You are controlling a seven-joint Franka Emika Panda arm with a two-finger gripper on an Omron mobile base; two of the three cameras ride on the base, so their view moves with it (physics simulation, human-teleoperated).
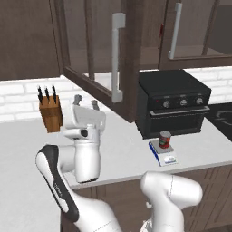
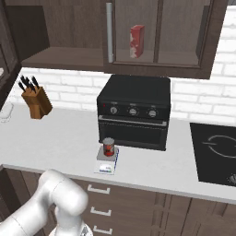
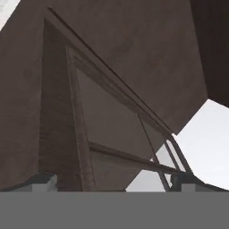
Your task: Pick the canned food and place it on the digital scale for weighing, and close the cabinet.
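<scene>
The canned food (image 1: 165,139) (image 2: 109,146), a short red can with a silvery top, stands upright on the digital scale (image 1: 168,159) (image 2: 105,168) in front of the oven. The cabinet's (image 2: 156,69) left glass-panelled door (image 1: 88,80) is swung out over the counter, its grey bar handle (image 1: 118,56) facing me. My gripper (image 1: 86,101) points upward below that door's outer end, left of the handle, open and holding nothing. In the hand view the gripper (image 3: 114,182) looks up at the door's frame (image 3: 76,116), with nothing between its fingertips (image 3: 42,181).
A black oven (image 1: 172,102) (image 2: 133,113) sits on the white counter (image 1: 122,145) behind the scale. A knife block (image 1: 50,111) (image 2: 36,101) stands at the left by the brick wall. A red-and-white box (image 2: 137,40) is inside the cabinet. A cooktop (image 2: 216,152) lies to the right.
</scene>
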